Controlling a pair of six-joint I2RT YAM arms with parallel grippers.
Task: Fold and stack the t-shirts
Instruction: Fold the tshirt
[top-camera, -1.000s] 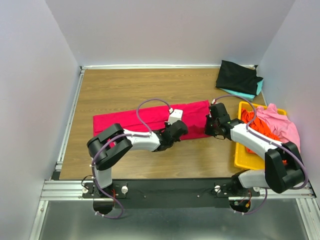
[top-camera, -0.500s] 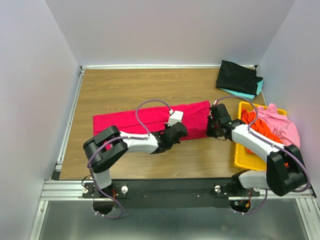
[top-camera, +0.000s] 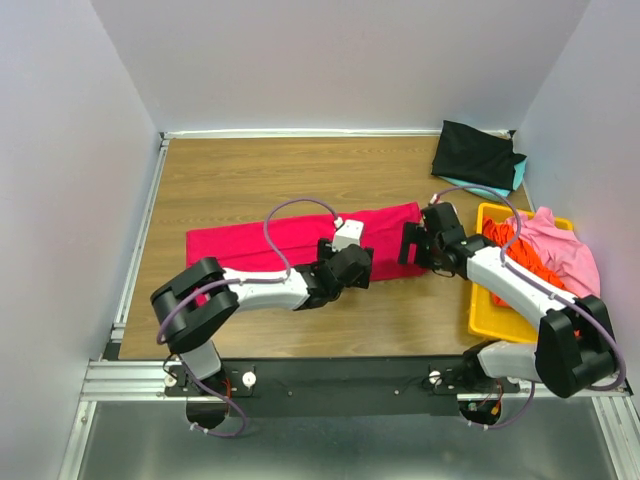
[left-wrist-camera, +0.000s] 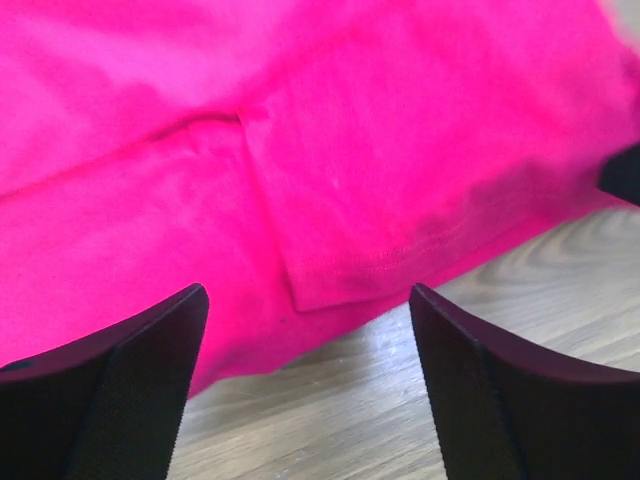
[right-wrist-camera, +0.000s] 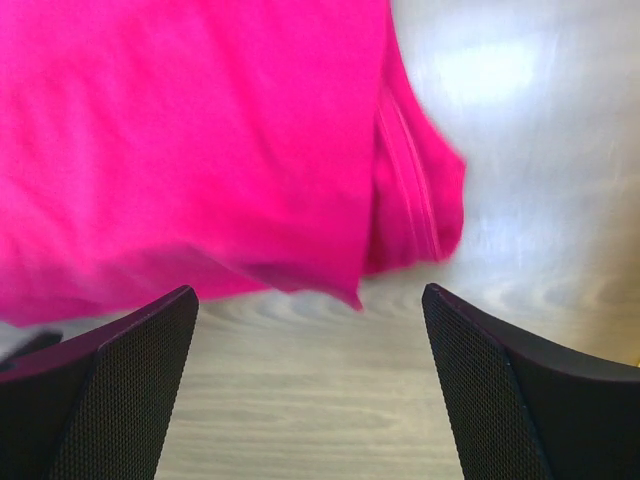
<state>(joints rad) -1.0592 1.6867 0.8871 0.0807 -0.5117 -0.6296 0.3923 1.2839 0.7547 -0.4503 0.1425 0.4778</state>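
Crimson t-shirt (top-camera: 230, 245) lies flat; left gripper (left-wrist-camera: 305, 295) and right gripper (right-wrist-camera: 310, 292) gape wide, empty.

A long folded crimson-red t-shirt (top-camera: 255, 245) lies on the wooden desk (top-camera: 250, 170), left tool (top-camera: 352, 268) at its near edge, right tool (top-camera: 410, 246) at its right end; a folded black t-shirt (top-camera: 478, 155) sits far right.

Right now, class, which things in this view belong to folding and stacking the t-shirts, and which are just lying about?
Part of the job: red shirt; black shirt; teal shirt; pink shirt; orange shirt.

Just lying about: yellow bin, which holds the pink and orange ones; wooden table.
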